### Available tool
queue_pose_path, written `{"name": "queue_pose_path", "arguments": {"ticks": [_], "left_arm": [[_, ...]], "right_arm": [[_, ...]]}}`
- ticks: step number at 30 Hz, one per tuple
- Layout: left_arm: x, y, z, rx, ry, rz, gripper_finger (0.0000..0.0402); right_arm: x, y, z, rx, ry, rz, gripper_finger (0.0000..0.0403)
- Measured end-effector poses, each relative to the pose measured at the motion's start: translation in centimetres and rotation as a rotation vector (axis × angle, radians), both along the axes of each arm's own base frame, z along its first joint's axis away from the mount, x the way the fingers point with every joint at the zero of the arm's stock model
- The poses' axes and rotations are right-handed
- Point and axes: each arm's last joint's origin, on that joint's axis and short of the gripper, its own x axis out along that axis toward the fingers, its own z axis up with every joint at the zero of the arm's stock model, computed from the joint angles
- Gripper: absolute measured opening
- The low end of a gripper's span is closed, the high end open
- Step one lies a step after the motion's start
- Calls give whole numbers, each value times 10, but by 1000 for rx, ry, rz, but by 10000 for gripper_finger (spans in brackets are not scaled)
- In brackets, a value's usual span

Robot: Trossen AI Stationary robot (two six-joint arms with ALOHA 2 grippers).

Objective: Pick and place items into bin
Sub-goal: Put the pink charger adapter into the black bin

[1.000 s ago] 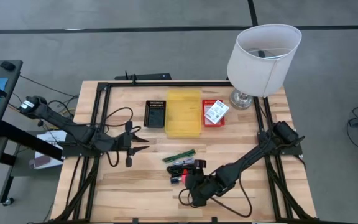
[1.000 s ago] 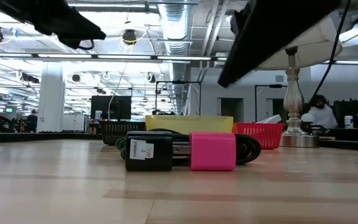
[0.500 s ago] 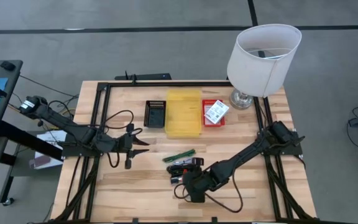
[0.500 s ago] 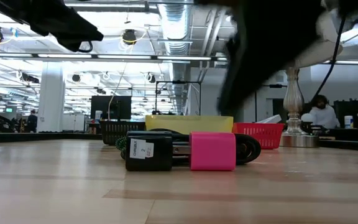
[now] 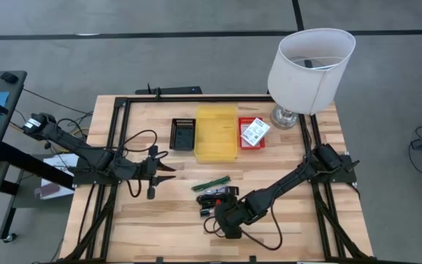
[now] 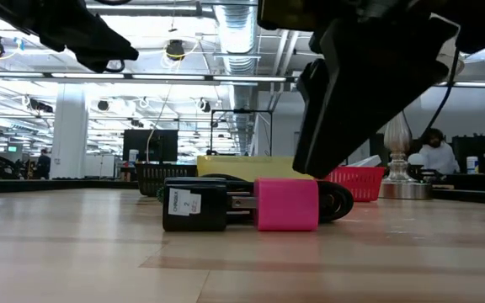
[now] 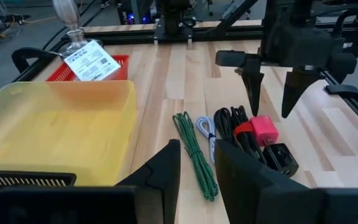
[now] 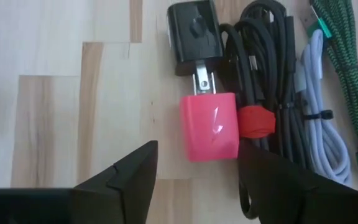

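Right claw [image 7: 271, 81] hangs over the pink charger [image 8: 209, 126], its 2 fingers apart, nothing gripped. Charger and cords lie on the surface [image 5: 160, 213], short of the yellow bin [image 5: 216, 133]. Left claw [image 5: 168, 168] waits open nearby.

Probably an industrial lab or workshop hall: exposed ceiling ducts [image 6: 234, 34], strip lighting, monitors [image 6: 150, 145] and distant workstations stand beyond the wooden table [image 6: 74, 244], toward 12 o'clock.

Right hand [image 8: 194, 168] poised low, fingers parted; left hand [image 5: 168, 169] open, hovering.
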Motion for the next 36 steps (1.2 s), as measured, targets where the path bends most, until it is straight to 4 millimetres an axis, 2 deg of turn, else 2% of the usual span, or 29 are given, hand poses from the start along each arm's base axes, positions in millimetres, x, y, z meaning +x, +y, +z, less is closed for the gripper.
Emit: {"name": "queue_pose_path", "arguments": {"ticks": [19,26,28,36], "left_arm": [[0,0,0,1,2,1,91],[0,0,0,1,2,1,91],[0,0,0,1,2,1,91],[0,0,0,-4,4,4,91]], "right_arm": [[6,-6,1,24,-5,17,226],[16,-3,-21,84,14,45,224],[14,-7,-26,73,55,46,224],[16,-9,-24,85,44,51,223]]}}
